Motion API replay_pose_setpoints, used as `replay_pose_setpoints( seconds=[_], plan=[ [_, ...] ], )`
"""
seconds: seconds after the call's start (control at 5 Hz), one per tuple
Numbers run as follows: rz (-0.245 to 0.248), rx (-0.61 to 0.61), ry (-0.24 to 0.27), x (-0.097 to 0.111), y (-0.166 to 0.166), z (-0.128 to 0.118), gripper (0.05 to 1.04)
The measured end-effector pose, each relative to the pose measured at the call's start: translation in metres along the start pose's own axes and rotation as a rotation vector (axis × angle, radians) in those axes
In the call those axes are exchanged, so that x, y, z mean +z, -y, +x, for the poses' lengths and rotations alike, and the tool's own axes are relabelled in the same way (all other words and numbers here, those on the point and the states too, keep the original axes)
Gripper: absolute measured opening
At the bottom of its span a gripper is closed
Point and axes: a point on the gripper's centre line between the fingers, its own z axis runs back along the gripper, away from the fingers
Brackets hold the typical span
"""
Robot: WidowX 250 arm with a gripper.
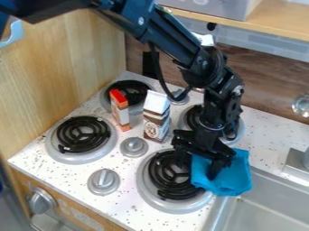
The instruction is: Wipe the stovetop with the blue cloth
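Where the near right burner point(172, 175) meets the sink point(265, 200), we've got the blue cloth point(228, 178) bunched up, lapping over the burner's edge and the sink's rim, with the black hand point(198, 169) right down on it, fingers spread wide; whether they grip a fold, I can't tell. Just behind the burner stands the brown-and-white carton point(156, 122), and beside that, the slimmer red-topped box point(120, 110), both upright on the speckled white bench point(75, 173). Farther out, three more coiled burners, the grey knobs and the wooden side wall point(60, 67) complete the scene!
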Motion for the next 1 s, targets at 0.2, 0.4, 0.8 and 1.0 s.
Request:
replay_pose_setpoints(
  seconds=[0.2,0.4,0.8,1.0],
  plan=[
    [0.027,0.027,-0.005,-0.001,-0.023,-0.008,0.954],
    [0.03,0.071,-0.019,-0.009,-0.043,-0.011,0.709],
    [0.033,0.077,-0.037,-0.005,-0.048,-0.023,0.428],
    [0.048,0.106,-0.072,-0.004,-0.06,-0.032,0.717]
  ],
)
